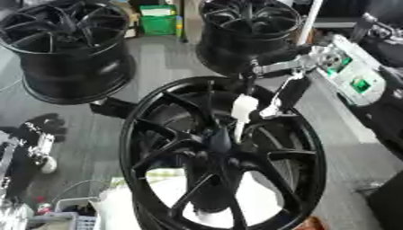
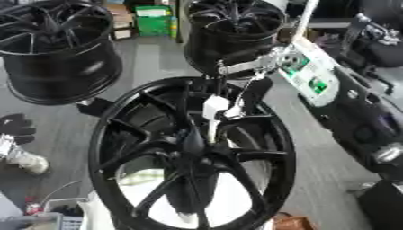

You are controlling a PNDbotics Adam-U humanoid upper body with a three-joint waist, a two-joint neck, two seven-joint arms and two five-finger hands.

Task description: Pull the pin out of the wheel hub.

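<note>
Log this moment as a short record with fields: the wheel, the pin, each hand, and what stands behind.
wheel: black spoked wheel hub, lying flat, filling the near middle
pin: white pin, upright above the hub centre, its thin lower end pointing down to the centre
right hand: right hand comes in from the upper right, fingers curled on the pin's white top
left hand: at the lower left, off the wheel
background: two more black wheels, far left wheel and far middle wheel, on the grey floor
task state: whether the pin is clear of the hub cannot be told
</note>
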